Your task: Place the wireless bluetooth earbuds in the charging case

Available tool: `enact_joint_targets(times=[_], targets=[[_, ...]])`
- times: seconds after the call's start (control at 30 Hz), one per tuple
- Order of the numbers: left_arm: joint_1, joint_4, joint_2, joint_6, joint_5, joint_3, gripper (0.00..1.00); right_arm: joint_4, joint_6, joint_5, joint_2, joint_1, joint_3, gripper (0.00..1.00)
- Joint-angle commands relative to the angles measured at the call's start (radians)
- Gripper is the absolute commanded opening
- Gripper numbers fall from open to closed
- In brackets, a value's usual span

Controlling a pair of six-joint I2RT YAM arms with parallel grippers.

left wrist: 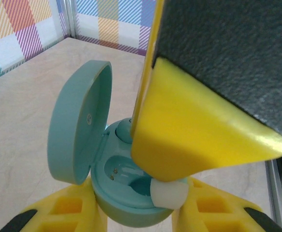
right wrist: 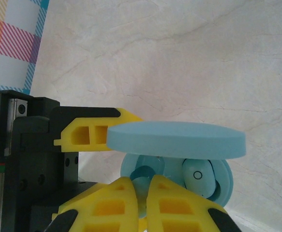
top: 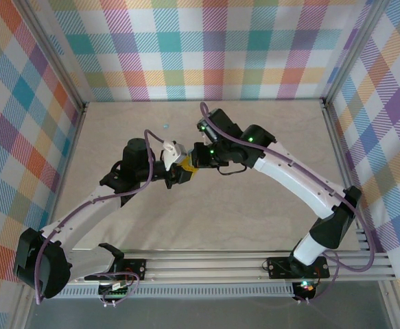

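Your left hand (left wrist: pixel 140 217) clamps the open charging case (left wrist: pixel 78 125) over the middle of the worktop (top: pixel 206 219). Your right hand (right wrist: pixel 141 184), pressed together, pinches an earbud (left wrist: pixel 170 194) over its free socket. Tilted, it may jam or slip free.

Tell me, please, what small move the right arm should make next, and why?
Probably ease the right gripper toward the empty socket: its earbud sits at the rim of the open charging case, not yet seated, while the left gripper holds the case.
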Motion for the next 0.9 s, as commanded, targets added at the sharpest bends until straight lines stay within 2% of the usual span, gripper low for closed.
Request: enact_joint_targets(times=[0.0,0.3,0.87], targets=[[-0.015,0.038,-0.028,0.004,0.02,0.034,0.2,-0.048,-0.02,0.032,0.005,0.009,0.015,0.09],[-0.018,0.058,-0.039,-0.016,0.021,0.021,0.2,-0.126,-0.034,0.072,0.047,0.009,0.066,0.11],[-0.021,0.058,-0.06,-0.019,0.024,0.008,0.2,-0.118,-0.042,0.114,0.075,0.009,0.096,0.11]])
